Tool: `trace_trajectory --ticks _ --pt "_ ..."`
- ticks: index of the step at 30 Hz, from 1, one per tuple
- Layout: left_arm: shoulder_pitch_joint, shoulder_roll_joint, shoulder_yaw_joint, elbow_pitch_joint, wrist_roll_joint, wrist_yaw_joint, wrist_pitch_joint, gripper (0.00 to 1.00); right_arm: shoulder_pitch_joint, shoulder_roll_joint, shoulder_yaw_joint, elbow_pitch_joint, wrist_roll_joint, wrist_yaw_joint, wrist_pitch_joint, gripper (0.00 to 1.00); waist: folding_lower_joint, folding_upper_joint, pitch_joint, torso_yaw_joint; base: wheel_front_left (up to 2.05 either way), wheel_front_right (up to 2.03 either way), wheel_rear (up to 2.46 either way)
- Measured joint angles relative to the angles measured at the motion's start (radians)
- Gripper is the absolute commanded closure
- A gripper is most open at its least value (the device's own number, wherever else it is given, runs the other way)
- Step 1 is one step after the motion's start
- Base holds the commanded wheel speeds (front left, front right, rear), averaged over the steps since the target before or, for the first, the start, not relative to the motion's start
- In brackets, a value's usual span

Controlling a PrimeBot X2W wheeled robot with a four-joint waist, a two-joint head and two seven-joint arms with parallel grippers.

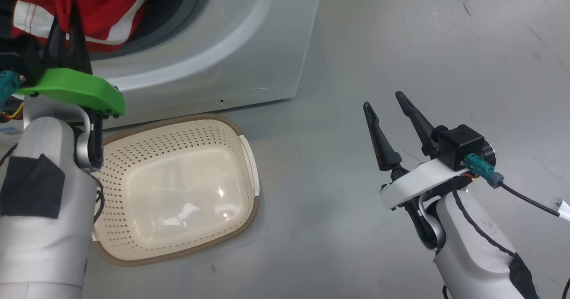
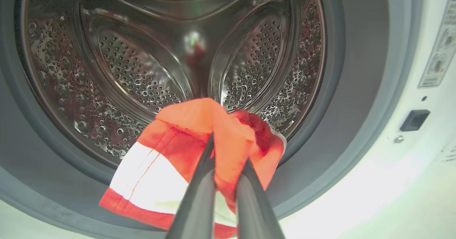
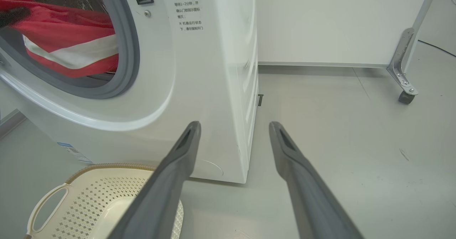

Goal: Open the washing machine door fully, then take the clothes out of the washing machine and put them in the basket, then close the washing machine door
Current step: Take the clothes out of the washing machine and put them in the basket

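Red clothes [image 2: 185,125] pinched in my left pincer [image 2: 229,151] at washing machine [image 1: 249,45] mouth; I'd pull clear, then lower over basket [image 1: 178,120]. Right pincer [image 1: 382,99] spread, idle.

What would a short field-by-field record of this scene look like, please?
left claw: shut on the clothes at the mouth of the washing machine
right claw: open, holding nothing, above the floor to the right of the basket
clothes: red with white stripes, in front of the drum, overlapping the grey ring
basket: empty, on the floor in front of the washing machine
task stage: clothes not yet in the basket
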Motion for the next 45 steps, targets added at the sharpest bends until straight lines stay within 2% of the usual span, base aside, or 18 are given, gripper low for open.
trace_trajectory --ticks 17,32,39,45 --pt "0.172 -0.022 -0.012 -0.287 0.070 0.040 -0.003 1.00 0.112 -0.003 -0.013 0.050 -0.028 0.002 0.000 0.00 0.0000 0.0000 -0.166 0.086 0.00 0.00 0.00" --pt "0.293 -0.017 -0.012 -0.531 0.110 0.066 -0.007 1.00 0.172 -0.006 -0.013 0.068 -0.054 0.006 0.000 0.00 0.0000 0.0000 -0.291 0.110 0.00 0.00 0.00" --pt "0.369 -0.017 -0.009 -0.599 0.114 0.082 -0.007 1.00 0.173 -0.006 -0.019 0.067 -0.056 0.011 0.000 0.00 0.0000 0.0000 -0.302 0.105 0.00 0.00 0.00" --pt "0.471 -0.034 -0.004 -0.595 0.102 0.097 0.012 1.00 0.175 -0.006 -0.022 0.061 -0.061 0.012 0.000 0.00 0.0000 0.0000 -0.299 0.097 0.00 0.00 0.00"
